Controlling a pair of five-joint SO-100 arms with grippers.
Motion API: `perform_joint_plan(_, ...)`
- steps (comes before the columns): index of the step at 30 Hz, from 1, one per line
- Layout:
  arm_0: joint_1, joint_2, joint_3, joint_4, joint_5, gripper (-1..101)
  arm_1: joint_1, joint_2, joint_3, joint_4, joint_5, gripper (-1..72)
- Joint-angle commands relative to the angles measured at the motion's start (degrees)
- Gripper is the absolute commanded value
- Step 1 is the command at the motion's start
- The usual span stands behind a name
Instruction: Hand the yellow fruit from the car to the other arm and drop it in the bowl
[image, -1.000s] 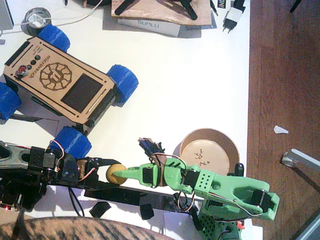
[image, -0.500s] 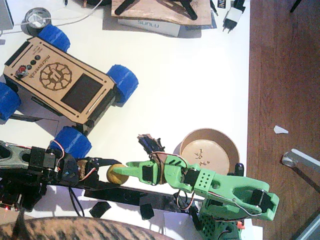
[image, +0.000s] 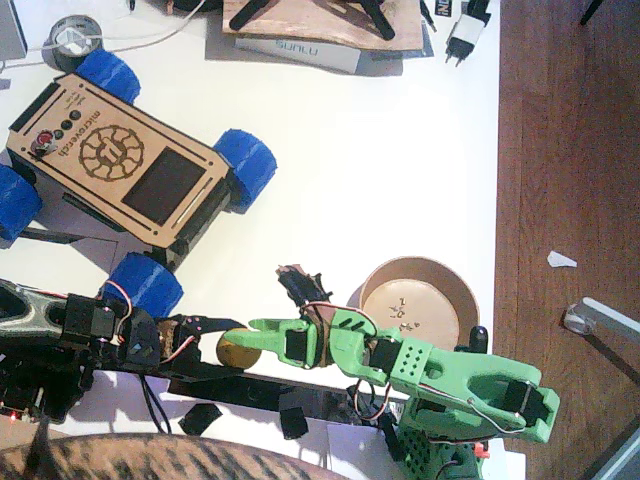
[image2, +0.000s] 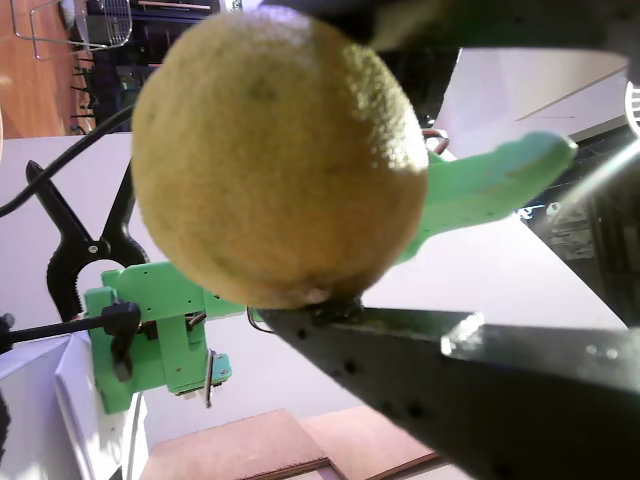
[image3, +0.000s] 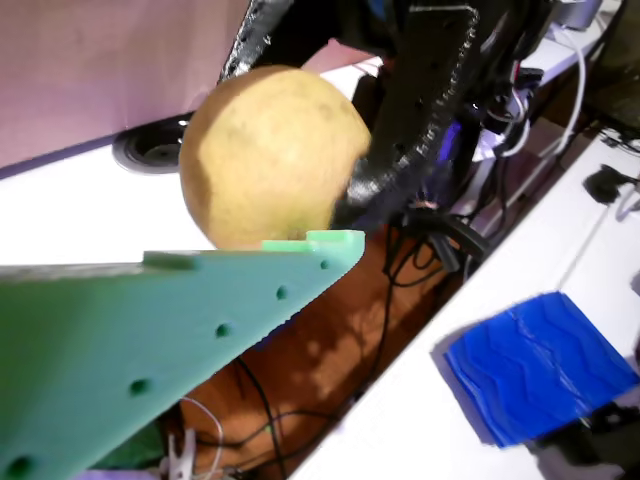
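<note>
The yellow fruit (image: 235, 352) hangs just off the table's front edge, and my left gripper (image: 228, 345), the black one, is shut on it. In a wrist view the fruit (image2: 280, 150) fills the space between the black jaws. My right gripper (image: 255, 338), green and pointed, stands open at the fruit's right side. One finger (image3: 200, 310) is over the fruit's top. The car (image: 120, 160) stands at the back left with nothing on its deck. The bowl (image: 420, 266) sits empty just beyond the green arm's wrist.
A tape roll (image: 70, 40), a flat box (image: 300, 50) and a white plug (image: 465, 35) line the far edge. The table ends at the right beside wooden floor (image: 570, 150). The car's near blue wheel (image: 150, 283) is close above the black arm.
The green finger tip has lifted off the fruit's middle toward its upper right side. The fruit and the black gripper have shifted slightly right.
</note>
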Motion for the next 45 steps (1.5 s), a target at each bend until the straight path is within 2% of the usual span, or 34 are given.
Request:
perform_joint_plan(1, -0.2, -0.4, -2.1, -2.7, 0.3, 0, -1.1, 1.0, -1.7, -1.3, 1.2, 30.9)
perform_joint_plan(7, -0.2, -0.6, -2.1, -2.7, 0.3, 0, -1.4, -0.9, -2.2, -1.4, 3.3, 31.8)
perform_joint_plan(23, -0.2, -1.1, -2.2, -3.3, 0.4, 0, -2.1, -3.3, -3.2, 2.3, 13.3, 34.7)
perform_joint_plan(27, -0.2, -3.3, -3.5, -3.8, 0.4, 0, -3.0, -3.6, -3.1, 2.8, 13.8, 34.7)
perform_joint_plan(33, -0.2, -5.8, -11.4, 4.3, 0.4, 0, -3.2, -4.2, -3.3, 2.1, 13.8, 34.5)
perform_joint_plan(45, -0.2, -6.8, -12.5, 4.5, 0.4, 0, -5.0, -3.4, -2.2, 5.2, 16.5, 34.7)
